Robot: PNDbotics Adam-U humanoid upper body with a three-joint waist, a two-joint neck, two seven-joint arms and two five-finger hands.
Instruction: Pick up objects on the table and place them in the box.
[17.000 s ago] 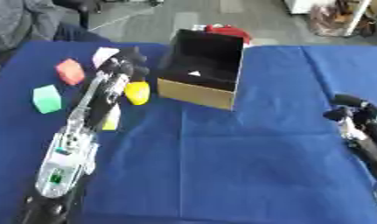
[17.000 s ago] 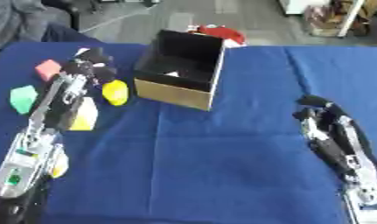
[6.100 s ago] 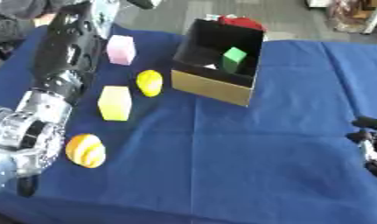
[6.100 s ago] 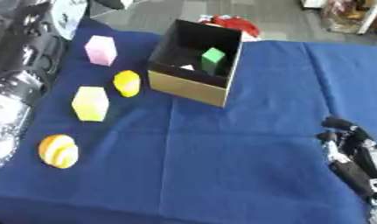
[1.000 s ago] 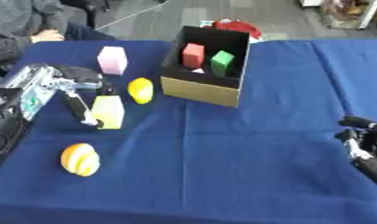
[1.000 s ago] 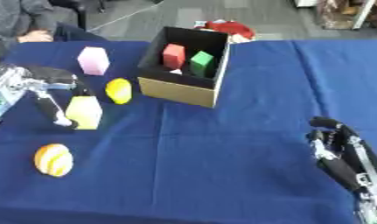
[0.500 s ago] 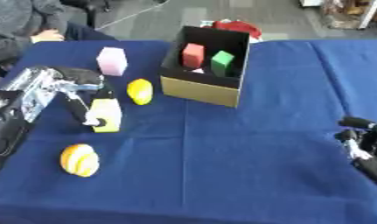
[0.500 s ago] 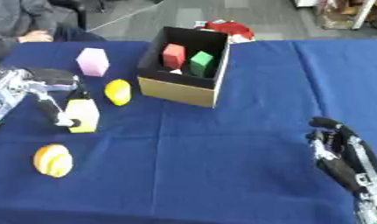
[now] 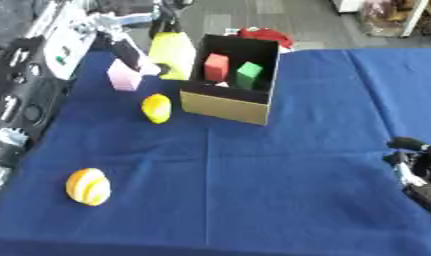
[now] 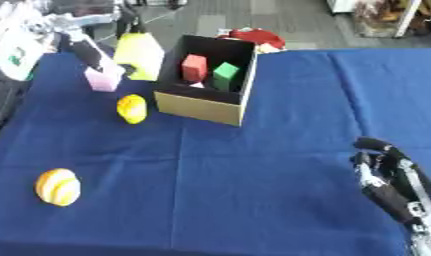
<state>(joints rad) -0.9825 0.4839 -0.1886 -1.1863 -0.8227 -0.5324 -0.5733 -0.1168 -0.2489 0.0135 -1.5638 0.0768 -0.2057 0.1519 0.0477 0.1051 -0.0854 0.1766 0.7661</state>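
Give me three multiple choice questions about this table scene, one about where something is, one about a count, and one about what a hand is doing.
1. Where is the pink block?
A. in the box
B. on the blue cloth, left of the box
C. in the right hand

2. How many blocks sit inside the box?
A. none
B. two
C. four

3. What is the left hand doing?
A. holding the yellow block up beside the box
B. resting flat on the cloth
C. squeezing the striped ball

Answers: 1 B, it stands on the cloth; 2 B, one red, one green; 3 A, the block is off the table.
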